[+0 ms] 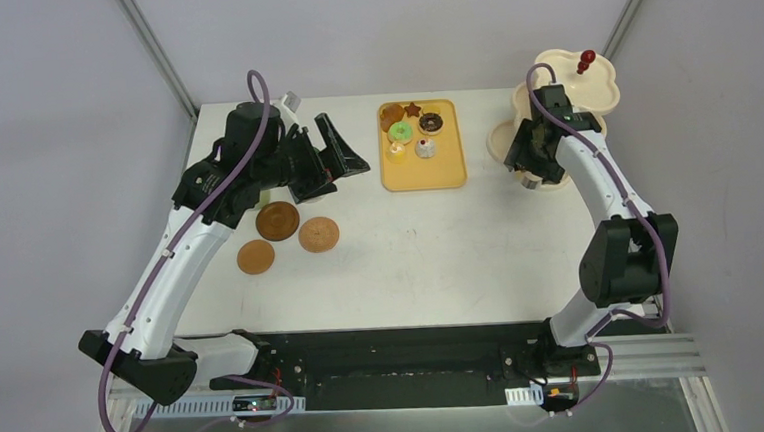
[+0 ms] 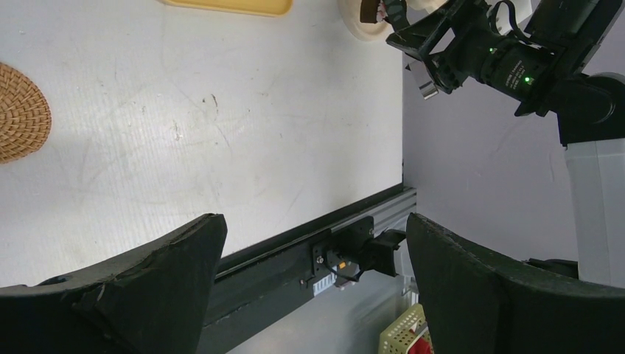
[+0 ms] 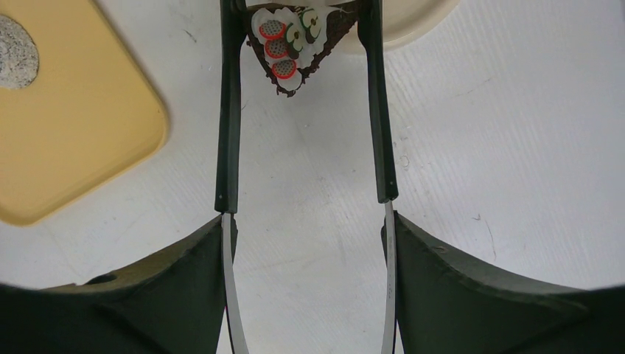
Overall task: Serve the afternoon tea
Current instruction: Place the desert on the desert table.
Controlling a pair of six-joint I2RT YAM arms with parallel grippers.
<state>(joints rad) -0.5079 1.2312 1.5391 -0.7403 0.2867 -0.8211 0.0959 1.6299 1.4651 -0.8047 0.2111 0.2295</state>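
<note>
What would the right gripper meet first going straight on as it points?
Probably the fruit-topped chocolate cake slice between the black tongs the right gripper holds, at the cream stand's rim; whether they grip it is unclear.

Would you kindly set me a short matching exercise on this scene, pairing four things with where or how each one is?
Things: 1 left claw; 2 right claw; 3 brown coasters; 4 cake slice.
States: A between the black tongs' tips; B open, empty; C on the table, left of the yellow tray; D clamped on the black tongs.
Pairs: 1-B; 2-D; 3-C; 4-A.
</note>
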